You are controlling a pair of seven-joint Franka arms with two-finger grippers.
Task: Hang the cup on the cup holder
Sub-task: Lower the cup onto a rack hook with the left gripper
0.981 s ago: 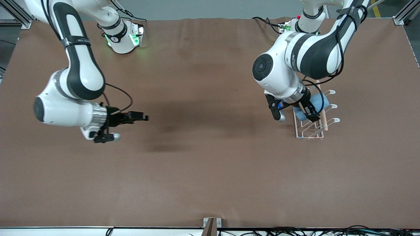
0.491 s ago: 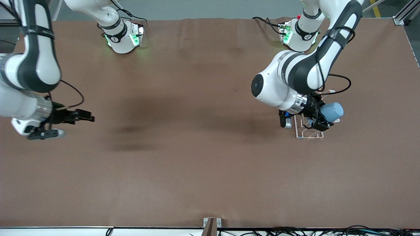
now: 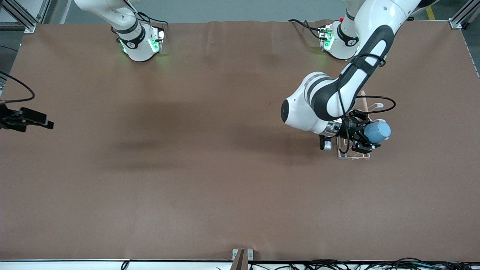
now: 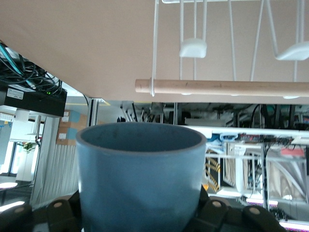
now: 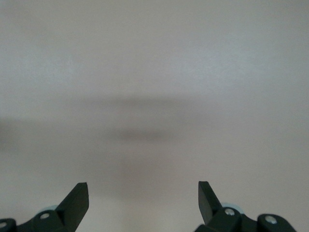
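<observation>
My left gripper (image 3: pixel 366 135) is shut on the light-blue cup (image 3: pixel 378 131) and holds it on its side in the air over the white wire cup holder (image 3: pixel 353 155). The holder's wooden rod (image 3: pixel 362 94) shows by the arm. In the left wrist view the cup (image 4: pixel 140 179) fills the space between the fingers, its open mouth facing the rod (image 4: pixel 222 87) and the looped peg tips (image 4: pixel 193 48). My right gripper (image 3: pixel 44 123) is open and empty, in the air over the right arm's end of the table; it also shows in the right wrist view (image 5: pixel 143 198).
The brown table (image 3: pixel 210 180) carries only the cup holder. Both arm bases (image 3: pixel 140 41) stand along the table's edge farthest from the front camera. A metal bracket (image 3: pixel 242 257) sits at the edge nearest it.
My left gripper has carried the cup from among the pegs toward the left arm's end of the rack and turned it. My right arm has swung out to its end of the table.
</observation>
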